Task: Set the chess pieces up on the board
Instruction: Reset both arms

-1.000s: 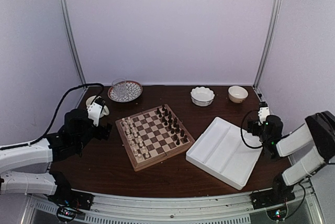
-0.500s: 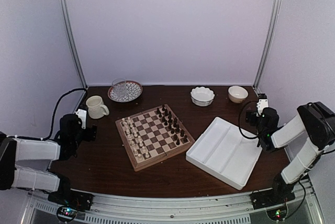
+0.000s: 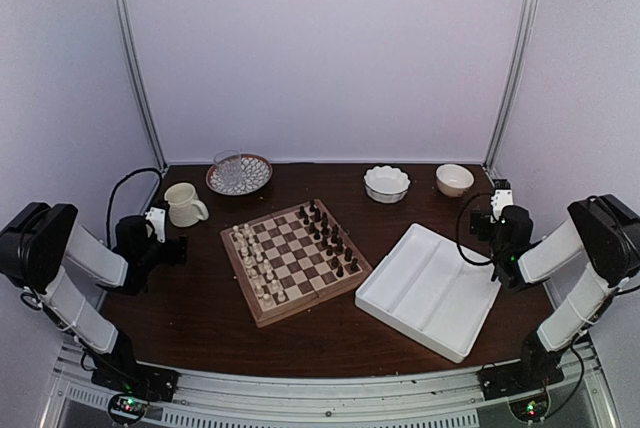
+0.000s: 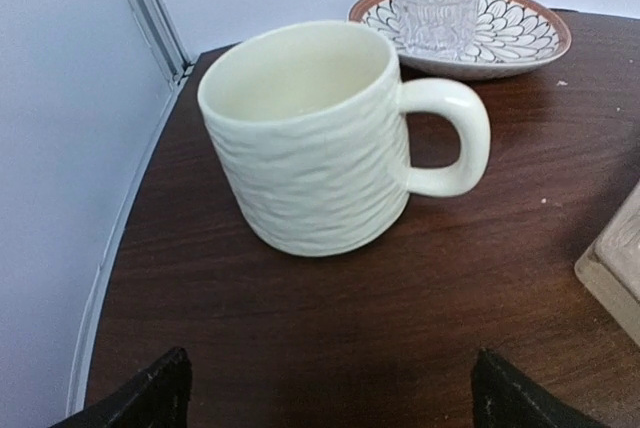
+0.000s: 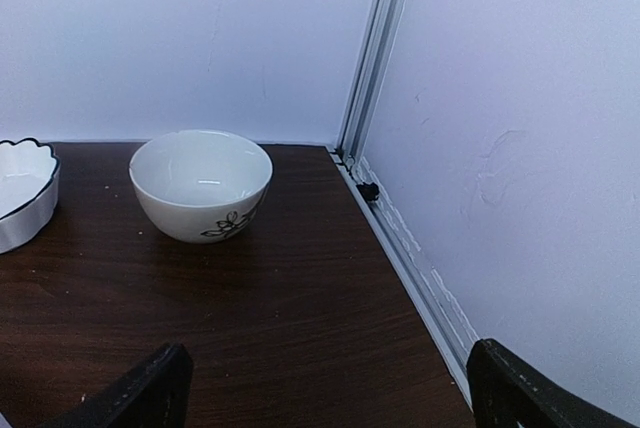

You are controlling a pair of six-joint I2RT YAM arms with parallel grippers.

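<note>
Chess pieces (image 3: 256,253) in cream stand in two rows along the left side of the board (image 3: 312,298), dark pieces (image 3: 330,240) along its far right side. The board lies skewed in the middle of the table (image 3: 200,318), a white tray (image 3: 430,288) just beside it. Left fingers (image 4: 150,393) gape wide and empty before a cream mug (image 4: 310,138); right fingers (image 5: 150,388) — equally wide, empty — face a small bowl (image 5: 200,183).

- We are holding the left tool (image 3: 172,240) beside the mug (image 3: 183,204), apart from the board (image 3: 295,260).
- We are holding the right tool (image 3: 485,220) near the white tray (image 3: 430,291).
- We are seeing the chess pieces (image 3: 255,258) lining the board's left side.
</note>
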